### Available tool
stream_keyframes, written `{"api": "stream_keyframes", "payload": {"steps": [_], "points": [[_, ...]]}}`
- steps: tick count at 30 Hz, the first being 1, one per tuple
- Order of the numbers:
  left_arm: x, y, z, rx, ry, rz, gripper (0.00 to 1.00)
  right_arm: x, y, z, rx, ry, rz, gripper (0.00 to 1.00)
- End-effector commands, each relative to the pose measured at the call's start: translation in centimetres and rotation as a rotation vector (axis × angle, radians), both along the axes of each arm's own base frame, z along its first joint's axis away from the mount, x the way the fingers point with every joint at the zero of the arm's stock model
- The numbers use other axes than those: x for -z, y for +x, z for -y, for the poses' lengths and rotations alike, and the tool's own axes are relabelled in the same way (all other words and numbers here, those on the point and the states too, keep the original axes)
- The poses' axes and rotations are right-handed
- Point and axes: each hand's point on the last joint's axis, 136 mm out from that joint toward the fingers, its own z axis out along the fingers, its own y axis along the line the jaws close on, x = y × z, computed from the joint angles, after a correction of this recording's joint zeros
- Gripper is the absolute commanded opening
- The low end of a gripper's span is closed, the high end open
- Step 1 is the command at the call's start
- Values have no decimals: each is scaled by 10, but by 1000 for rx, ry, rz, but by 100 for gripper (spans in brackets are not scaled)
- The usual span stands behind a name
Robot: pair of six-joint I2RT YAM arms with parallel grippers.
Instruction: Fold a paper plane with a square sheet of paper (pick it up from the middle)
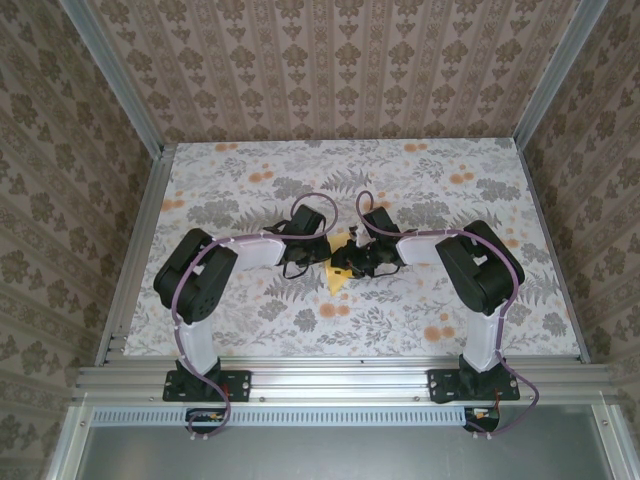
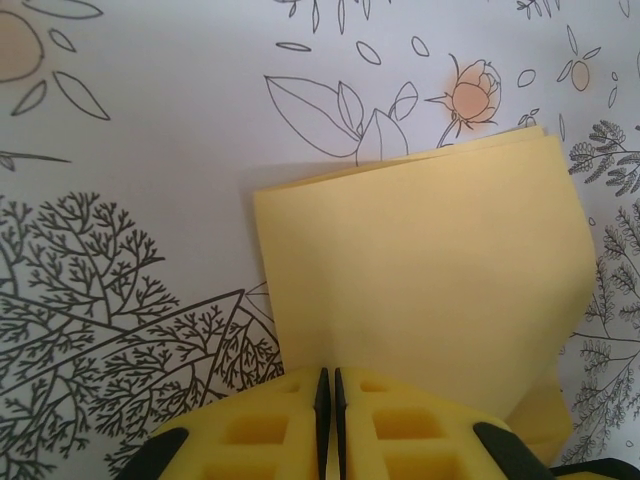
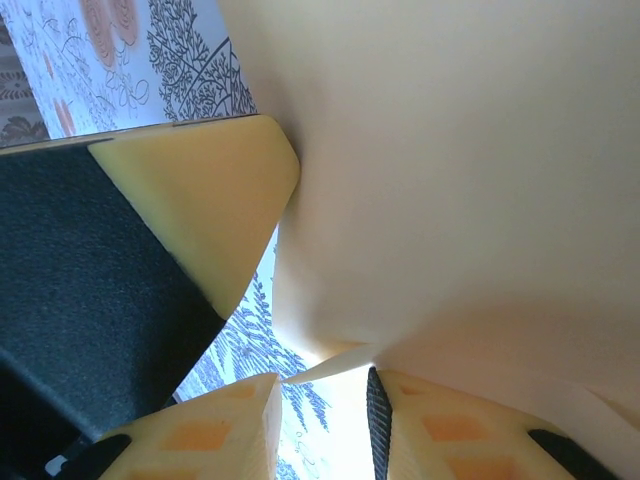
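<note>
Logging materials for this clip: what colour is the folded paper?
Plain yellow, unmarked; the folded paper shows best in the left wrist view.

Top camera overhead; wrist cameras close, seemingly sharing paper (image 2: 430,270).

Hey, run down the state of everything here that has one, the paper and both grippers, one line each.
square sheet of paper: folded over into layers, not yet a plane shape.
left gripper: shut, pinching the paper's near edge.
right gripper: open, fingers apart, with a paper corner at the gap.
</note>
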Motion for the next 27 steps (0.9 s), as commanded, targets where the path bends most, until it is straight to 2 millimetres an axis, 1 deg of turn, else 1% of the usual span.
{"api": "stream_keyframes", "payload": {"steps": [1,9,16,20,23,27], "points": [[21,-12,-12,22,99,-56,15,6,-8,-2,-31,17,-9,31],[20,-8,-11,18,111,-55,15,-3,-13,-7,-68,57,14,28],[21,-9,-11,18,110,-60,15,-8,-10,-12,-70,84,32,27],[21,-10,-10,20,110,-62,14,-7,-7,-13,-67,84,31,25],[20,-9,-9,21,106,-60,14,-3,-8,-12,-67,73,20,23],[11,-6,-7,24,93,-45,14,4,-9,-9,-68,49,9,20]]}}
